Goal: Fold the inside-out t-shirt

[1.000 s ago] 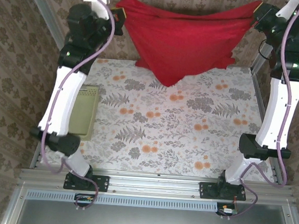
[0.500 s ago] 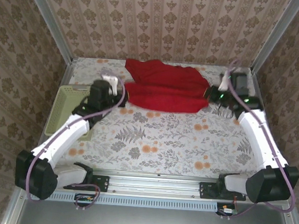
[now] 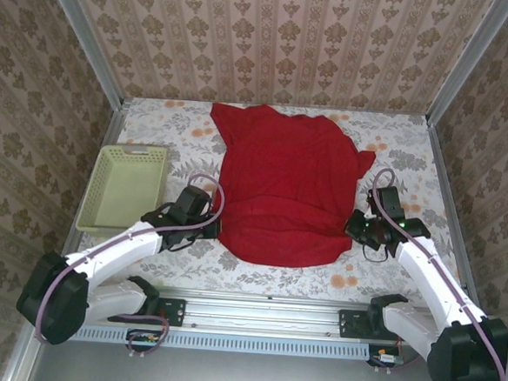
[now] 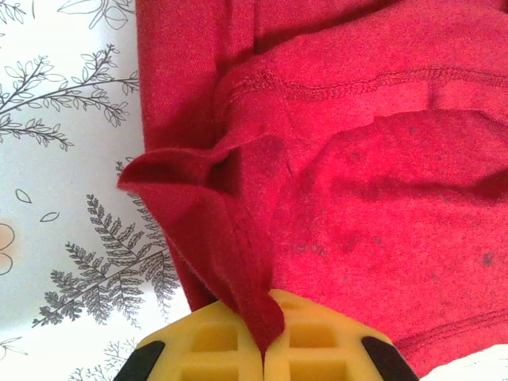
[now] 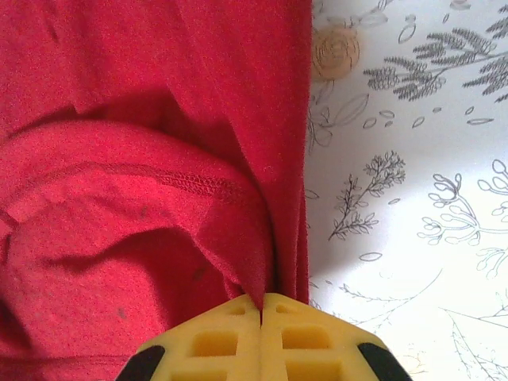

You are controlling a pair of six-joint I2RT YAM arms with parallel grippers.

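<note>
The inside-out t-shirt [image 3: 285, 180] lay spread on the bench [image 3: 396, 148]. Left tool [image 4: 264, 321] at its 8 o'clock corner and right tool [image 5: 262, 305] at 4 o'clock were both clamped on cloth. Uneven pulling could've bunched it, I'd guess.

Left tool [image 4: 264, 333], right tool [image 5: 262, 305] clamped (seemingly firmly).
</note>
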